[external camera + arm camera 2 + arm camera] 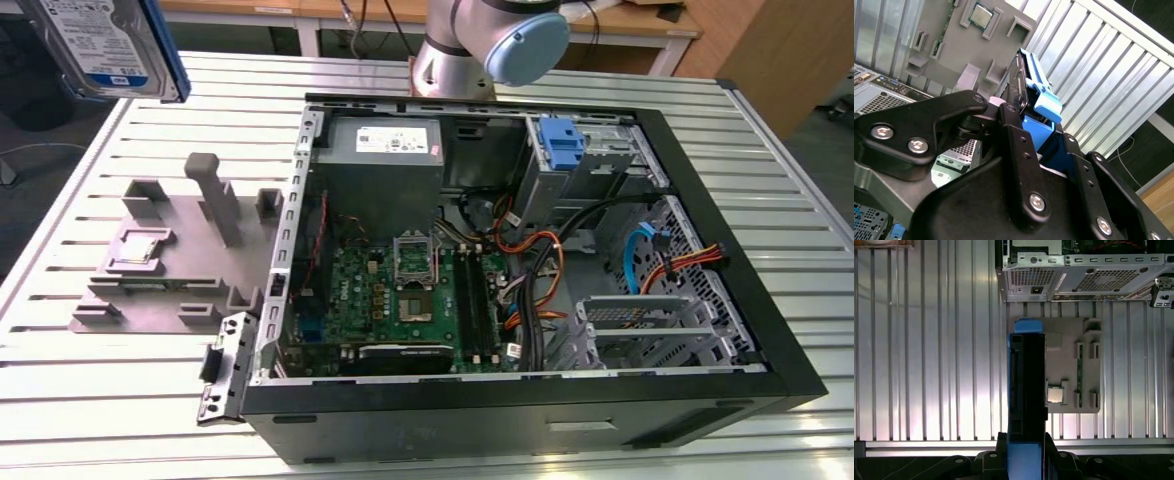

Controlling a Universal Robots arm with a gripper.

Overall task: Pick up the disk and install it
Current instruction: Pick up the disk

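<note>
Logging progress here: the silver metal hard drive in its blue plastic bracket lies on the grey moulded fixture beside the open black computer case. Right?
Not lying on it. The silver metal hard drive in its blue plastic bracket is clear of the grey moulded fixture, clamped in the gripper, as the first wrist view shows. The fixture does sit beside the open black computer case.

The exterior view looks down at a slant over the open computer case [534, 260] and slatted table [80, 400]. The first wrist view faces straight down, high above the grey fixture [1074, 355]. The second wrist view, close behind the gripper [1035, 125], looks obliquely past the disk [1016, 85]. All three share fixture and case.
</note>
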